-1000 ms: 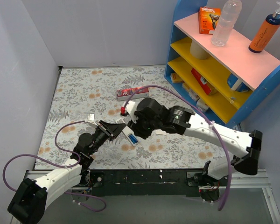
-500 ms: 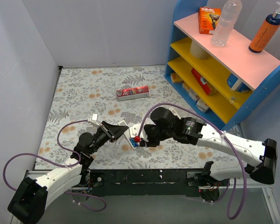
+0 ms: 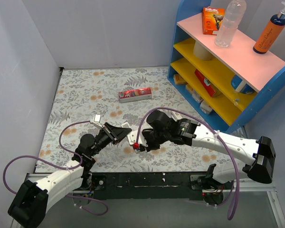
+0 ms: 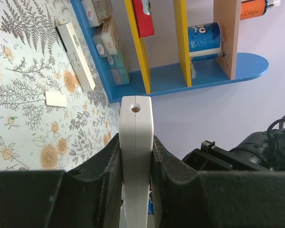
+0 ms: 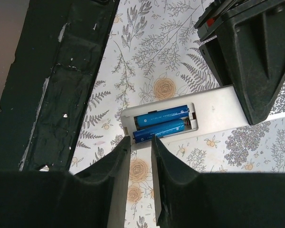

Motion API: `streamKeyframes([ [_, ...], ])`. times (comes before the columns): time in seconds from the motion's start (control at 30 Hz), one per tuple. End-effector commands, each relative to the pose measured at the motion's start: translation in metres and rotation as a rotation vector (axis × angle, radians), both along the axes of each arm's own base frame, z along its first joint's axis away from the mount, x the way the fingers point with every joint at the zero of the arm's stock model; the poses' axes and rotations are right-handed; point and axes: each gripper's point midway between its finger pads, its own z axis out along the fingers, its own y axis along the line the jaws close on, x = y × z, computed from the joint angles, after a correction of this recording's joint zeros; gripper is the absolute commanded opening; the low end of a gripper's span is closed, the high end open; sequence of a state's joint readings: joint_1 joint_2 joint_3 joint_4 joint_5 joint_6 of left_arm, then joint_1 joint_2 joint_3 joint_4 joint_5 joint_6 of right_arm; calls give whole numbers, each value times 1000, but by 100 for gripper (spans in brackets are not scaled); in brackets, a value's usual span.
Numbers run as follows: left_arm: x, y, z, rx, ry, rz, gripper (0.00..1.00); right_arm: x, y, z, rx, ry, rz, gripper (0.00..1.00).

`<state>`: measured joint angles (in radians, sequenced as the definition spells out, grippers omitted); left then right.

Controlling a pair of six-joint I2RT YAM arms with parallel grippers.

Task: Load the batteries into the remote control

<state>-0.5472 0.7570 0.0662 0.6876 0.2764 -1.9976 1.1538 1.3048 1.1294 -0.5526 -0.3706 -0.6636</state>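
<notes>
Right wrist view: remote (image 5: 213,110) clenched in the left jaws, bay facing the camera, two blue batteries (image 5: 162,116) seated side by side along its length, crosswise to the right jaws, which stand narrowly parted and empty just short of the nearer battery's outer end.

left arm (image 3: 57,183): white shells, black joints | right arm (image 3: 228,141): same white links, bulky black motor housings | cables (image 3: 19,164): purple, one looping off each arm | left tool (image 3: 126,127): black angular fingers | right tool (image 3: 138,146): black fingers, small red mark | base plate (image 3: 147,180): black, scuffed with white flecks
</notes>
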Motion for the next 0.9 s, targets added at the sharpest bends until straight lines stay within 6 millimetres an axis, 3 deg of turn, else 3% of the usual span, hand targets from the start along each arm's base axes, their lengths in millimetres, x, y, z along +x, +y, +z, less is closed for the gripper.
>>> streamKeyframes([
  [0.0,-1,-4,25,-49,-35,-22,0,-1,6,12,32,-8,31,30],
  [0.63,-3,-4,34,-73,-52,-29,0,20,18,-8,-21,8,-101,23],
  [0.87,-7,-5,44,-94,-89,-47,0,34,22,-20,-69,5,-191,13],
])
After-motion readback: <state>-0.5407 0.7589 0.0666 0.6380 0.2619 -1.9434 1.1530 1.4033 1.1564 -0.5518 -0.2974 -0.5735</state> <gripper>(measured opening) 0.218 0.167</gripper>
